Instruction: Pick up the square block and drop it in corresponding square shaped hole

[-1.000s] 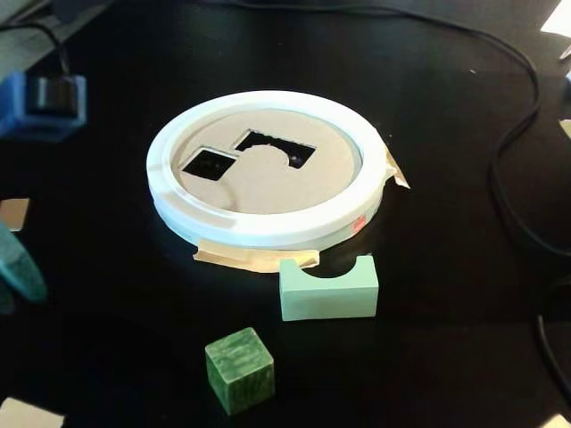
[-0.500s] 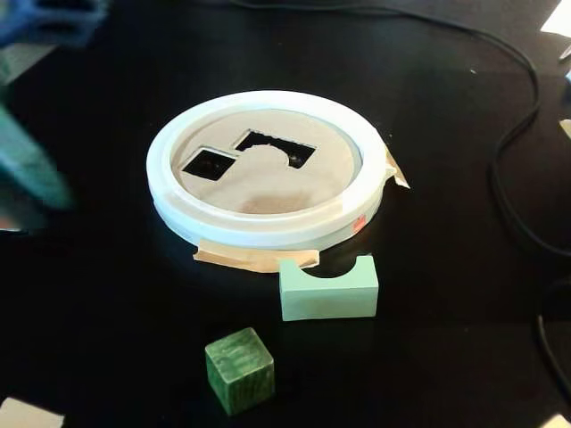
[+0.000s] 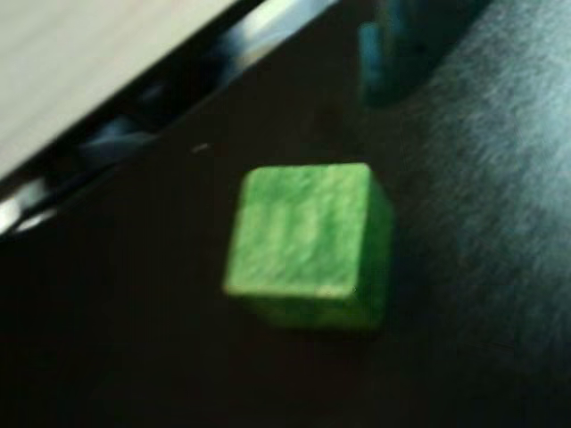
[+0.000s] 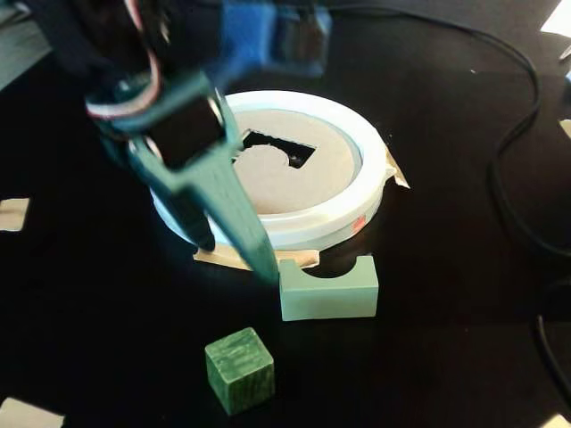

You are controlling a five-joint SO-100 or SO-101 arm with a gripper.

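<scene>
The square block (image 4: pixel 239 370) is a small dark green cube lying alone on the black table near the front edge; the wrist view shows it centred (image 3: pixel 308 245) and untouched. My gripper (image 4: pixel 236 257) hangs open above the table just in front of the round tan panel's white rim (image 4: pixel 357 192), behind and above the cube. It holds nothing. One teal finger (image 3: pixel 393 53) shows blurred at the top of the wrist view. The arm covers the square shaped hole; only the arch-notched cutout (image 4: pixel 277 147) shows.
A pale mint notched block (image 4: pixel 328 290) lies right of my fingertips, close to the rim. Black cables (image 4: pixel 522 134) run along the right side. Tape pieces (image 4: pixel 13 214) lie at the left. The table's edge (image 3: pixel 161 89) crosses the wrist view's upper left.
The arm has swung in from the far left and now hangs over the panel's left front, hiding the square hole. Both blocks stay where they were.
</scene>
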